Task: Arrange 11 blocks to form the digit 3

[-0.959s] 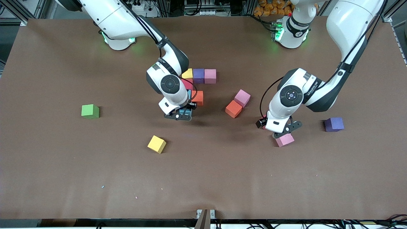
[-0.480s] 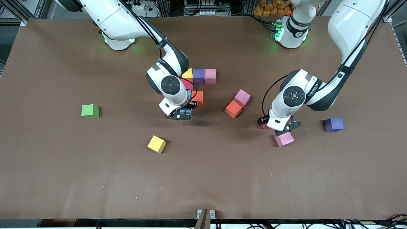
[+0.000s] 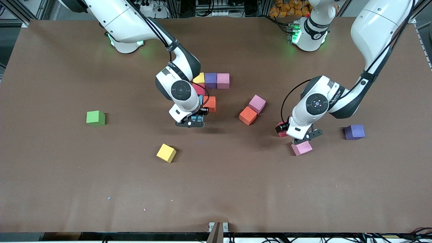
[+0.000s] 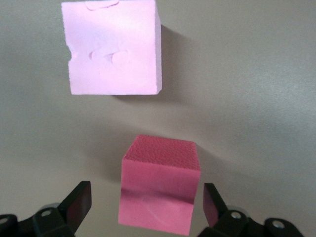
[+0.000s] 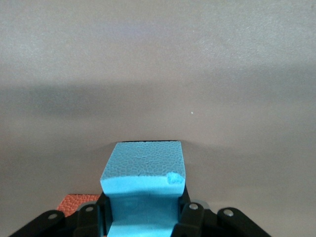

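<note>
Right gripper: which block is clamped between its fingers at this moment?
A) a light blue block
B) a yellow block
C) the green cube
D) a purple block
A: the right wrist view shows the right gripper shut on the light blue block, just above the table.

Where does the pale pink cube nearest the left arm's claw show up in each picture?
Front view: pale pink cube on the table, just nearer the camera than the darker pink cube.
Left wrist view: pale pink cube lies apart from the darker pink cube, which shows between the open left gripper's fingers.
Right wrist view: not in it; the right gripper holds a light blue cube.
Shared landmark: the darker pink cube.
</note>
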`<move>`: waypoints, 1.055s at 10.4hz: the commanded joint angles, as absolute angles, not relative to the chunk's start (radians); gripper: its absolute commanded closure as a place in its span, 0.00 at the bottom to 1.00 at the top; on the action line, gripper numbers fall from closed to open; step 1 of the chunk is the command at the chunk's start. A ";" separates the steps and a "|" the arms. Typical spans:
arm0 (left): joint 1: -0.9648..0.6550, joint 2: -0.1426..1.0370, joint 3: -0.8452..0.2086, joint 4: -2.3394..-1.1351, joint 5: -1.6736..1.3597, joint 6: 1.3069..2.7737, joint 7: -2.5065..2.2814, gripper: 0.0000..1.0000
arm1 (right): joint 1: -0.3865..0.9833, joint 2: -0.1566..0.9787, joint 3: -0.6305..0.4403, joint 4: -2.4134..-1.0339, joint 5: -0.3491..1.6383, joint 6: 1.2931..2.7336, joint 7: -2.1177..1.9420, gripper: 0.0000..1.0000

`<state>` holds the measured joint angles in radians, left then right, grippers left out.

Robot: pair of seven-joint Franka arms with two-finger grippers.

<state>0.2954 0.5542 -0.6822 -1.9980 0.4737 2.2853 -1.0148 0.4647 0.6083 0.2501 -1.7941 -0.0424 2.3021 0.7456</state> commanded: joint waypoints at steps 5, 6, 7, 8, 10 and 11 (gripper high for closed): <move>0.311 0.600 -0.695 -2.006 0.529 2.322 -1.015 0.00 | 0.459 0.618 0.259 -1.793 -0.025 2.296 0.718 0.94; 0.311 0.600 -0.695 -2.005 0.529 2.322 -1.017 0.10 | 0.459 0.618 0.259 -1.792 -0.023 2.296 0.718 0.94; 0.313 0.598 -0.692 -2.006 0.529 2.322 -1.012 0.29 | 0.459 0.620 0.259 -1.793 -0.023 2.296 0.716 0.94; 0.321 0.597 -0.692 -2.005 0.529 2.321 -1.012 0.46 | 0.459 0.620 0.259 -1.793 -0.023 2.296 0.715 0.94; 0.325 0.591 -0.692 -1.999 0.529 2.315 -1.019 0.68 | 0.459 0.620 0.259 -1.795 -0.023 2.296 0.707 0.92; 0.324 0.585 -0.693 -1.991 0.520 2.312 -1.034 0.79 | 0.460 0.620 0.259 -1.795 -0.023 2.296 0.707 0.87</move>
